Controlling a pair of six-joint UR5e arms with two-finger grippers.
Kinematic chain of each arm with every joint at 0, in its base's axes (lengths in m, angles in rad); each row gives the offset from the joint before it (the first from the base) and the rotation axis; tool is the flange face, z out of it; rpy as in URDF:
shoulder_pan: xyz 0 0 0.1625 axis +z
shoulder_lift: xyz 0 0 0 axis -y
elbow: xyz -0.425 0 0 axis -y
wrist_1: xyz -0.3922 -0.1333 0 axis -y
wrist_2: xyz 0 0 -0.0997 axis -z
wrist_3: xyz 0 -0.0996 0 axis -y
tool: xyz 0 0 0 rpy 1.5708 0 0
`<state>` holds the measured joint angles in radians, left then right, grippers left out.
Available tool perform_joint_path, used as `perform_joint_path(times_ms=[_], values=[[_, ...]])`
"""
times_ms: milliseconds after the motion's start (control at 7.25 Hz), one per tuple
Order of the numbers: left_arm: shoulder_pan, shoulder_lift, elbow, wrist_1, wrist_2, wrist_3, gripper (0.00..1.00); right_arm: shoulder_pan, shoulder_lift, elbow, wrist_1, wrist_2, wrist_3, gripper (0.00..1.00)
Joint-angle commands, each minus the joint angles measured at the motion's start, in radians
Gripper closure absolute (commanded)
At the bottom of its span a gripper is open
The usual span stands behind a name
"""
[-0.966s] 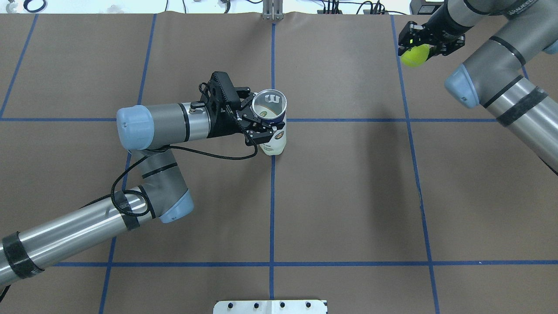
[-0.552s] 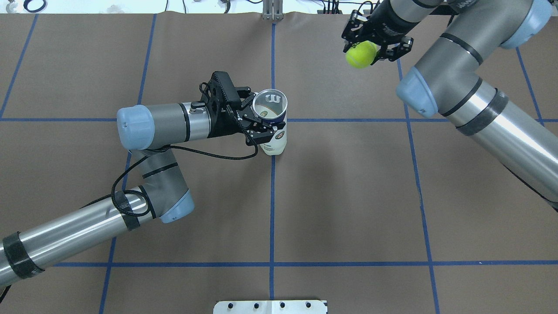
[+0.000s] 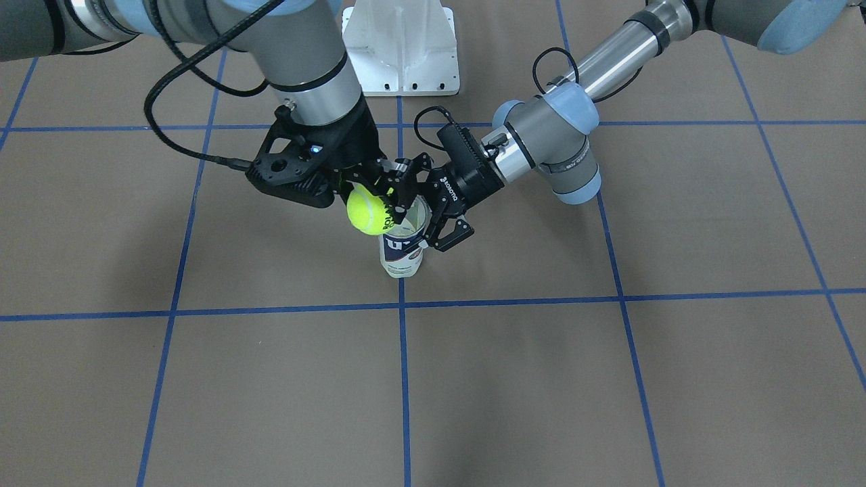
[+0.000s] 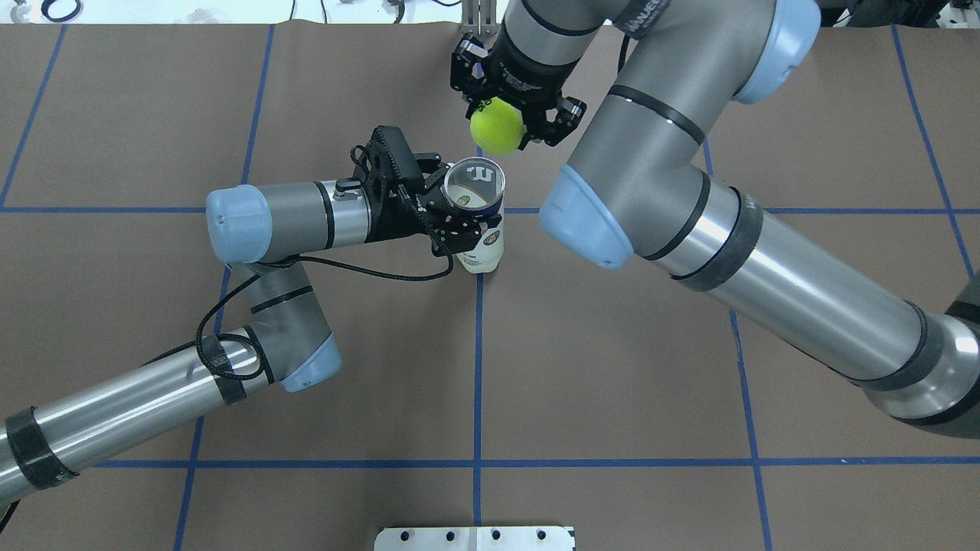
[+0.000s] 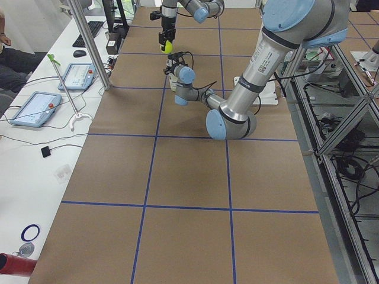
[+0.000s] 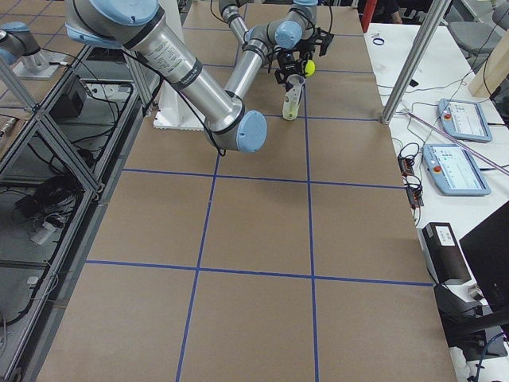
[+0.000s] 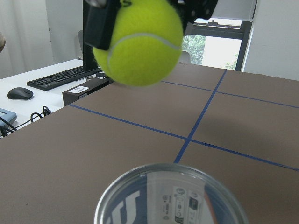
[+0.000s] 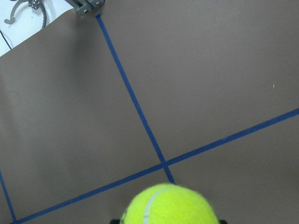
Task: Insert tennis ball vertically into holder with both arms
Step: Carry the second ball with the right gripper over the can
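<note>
The holder (image 4: pixel 482 254), a clear can with a navy and white label, stands upright at the table's centre with its mouth open upward. My left gripper (image 4: pixel 459 213) is shut on its upper part from the side. My right gripper (image 4: pixel 501 115) points down and is shut on the yellow-green tennis ball (image 4: pixel 496 132). The ball hangs above the table just beyond the holder's mouth, outside the can. In the left wrist view the ball (image 7: pixel 140 42) floats above and past the holder's rim (image 7: pixel 170 196). In the front-facing view the ball (image 3: pixel 367 211) overlaps the holder's (image 3: pixel 402 256) upper side.
Blue tape lines (image 4: pixel 478 367) grid the brown table. The white bolted base (image 3: pixel 399 47) sits at the robot's edge. The right arm's big elbow (image 4: pixel 589 218) hangs close to the holder's right. A metal post (image 5: pixel 89 41) and a desk with tablets (image 5: pixel 32 106) flank the far side.
My right arm has swung left from the far right corner, carrying the ball to just beyond the holder's mouth. The left arm and the holder have stayed still.
</note>
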<state>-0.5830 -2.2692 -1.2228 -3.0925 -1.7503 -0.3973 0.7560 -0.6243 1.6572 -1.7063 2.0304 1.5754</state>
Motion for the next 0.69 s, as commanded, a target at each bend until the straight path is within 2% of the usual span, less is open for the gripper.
perform_joint_path(times_ms=[0,276,414,552], values=[[0.0,-0.001,0.0,0.0,0.0,0.0,0.16,-0.066,0.017,0.01,-0.058,-0.071,0.018,0.81],[0.0,-0.001,0.0,0.0,0.0,0.0,0.16,-0.079,0.012,0.01,-0.058,-0.104,0.017,0.22],[0.0,-0.001,0.0,0.0,0.0,0.0,0.16,-0.083,0.009,0.013,-0.059,-0.111,0.009,0.01],[0.0,-0.001,0.0,0.002,0.0,0.0,0.16,-0.083,0.009,0.013,-0.059,-0.111,0.005,0.01]])
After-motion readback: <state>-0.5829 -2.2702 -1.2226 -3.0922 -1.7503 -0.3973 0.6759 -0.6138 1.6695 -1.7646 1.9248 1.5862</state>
